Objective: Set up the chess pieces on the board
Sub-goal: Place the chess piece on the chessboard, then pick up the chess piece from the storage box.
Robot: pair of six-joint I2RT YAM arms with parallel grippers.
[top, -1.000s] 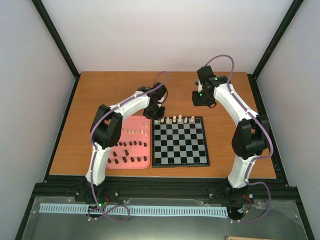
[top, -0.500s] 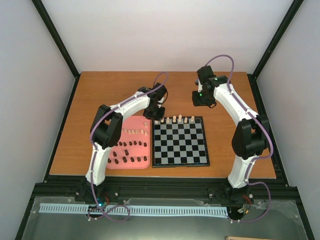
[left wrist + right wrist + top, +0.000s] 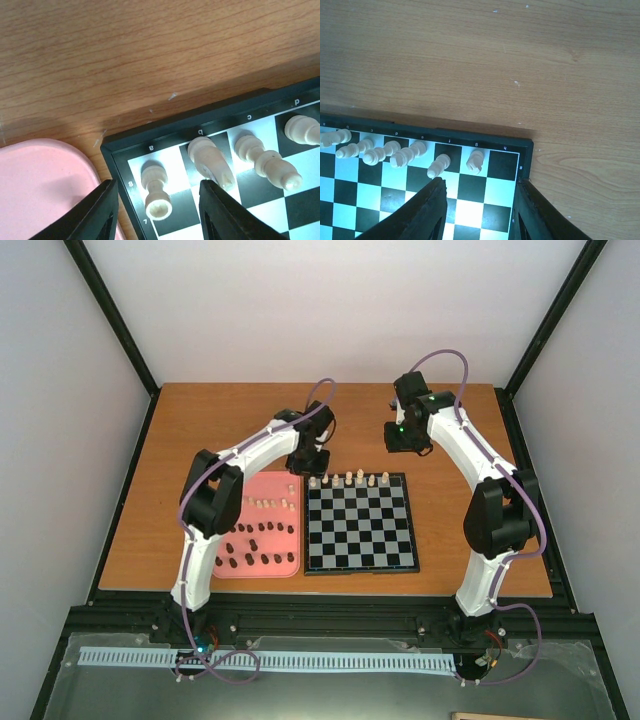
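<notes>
Tray (image 3: 262, 483) at left holds loose chess pieces (image 3: 262, 545). Left gripper (image 3: 156, 197), fingers apart, straddles a cream rook (image 3: 152, 176) standing untouched on the far-left corner square of the board (image 3: 360, 530). Right gripper (image 3: 481, 190) hangs parted, empty, over the far-right corner.

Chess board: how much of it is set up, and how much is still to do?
Done: seven cream pieces stand along the far row of the board; its far right corner square is empty. In hand: nothing; the left gripper is open around the corner rook, and the right gripper hovers open by the empty corner. Left: the small cream pieces and all dark pieces on the pink tray.
</notes>
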